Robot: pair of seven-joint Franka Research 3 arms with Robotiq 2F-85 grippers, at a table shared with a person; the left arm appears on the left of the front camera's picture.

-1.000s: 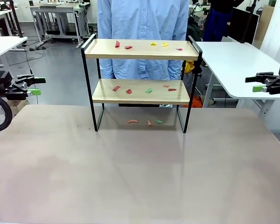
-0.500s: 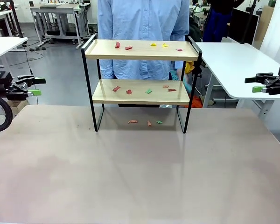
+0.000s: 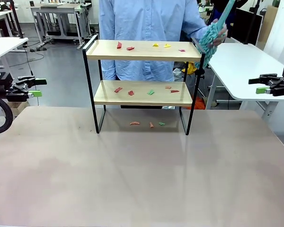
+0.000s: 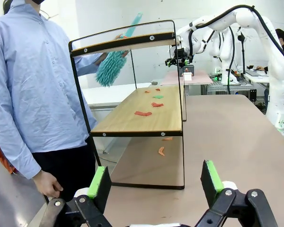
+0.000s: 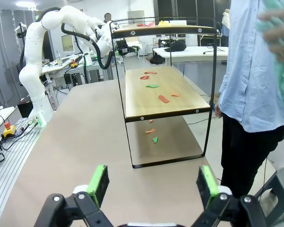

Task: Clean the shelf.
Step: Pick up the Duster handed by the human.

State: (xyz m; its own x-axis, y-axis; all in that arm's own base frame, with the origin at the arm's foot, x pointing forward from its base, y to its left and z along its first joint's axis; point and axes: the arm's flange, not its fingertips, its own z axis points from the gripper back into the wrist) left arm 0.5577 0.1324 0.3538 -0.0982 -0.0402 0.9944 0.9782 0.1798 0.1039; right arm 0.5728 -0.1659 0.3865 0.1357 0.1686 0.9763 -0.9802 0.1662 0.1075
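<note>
Wood-board, black-frame shelf [image 3: 142,52], scraps [image 3: 130,92]; fluffy teal duster [image 3: 209,40]; left fingers [image 4: 98,182], right fingers [image 5: 98,184] apart.

no text, label, brand, number or sign can be read in any of the views.
</note>
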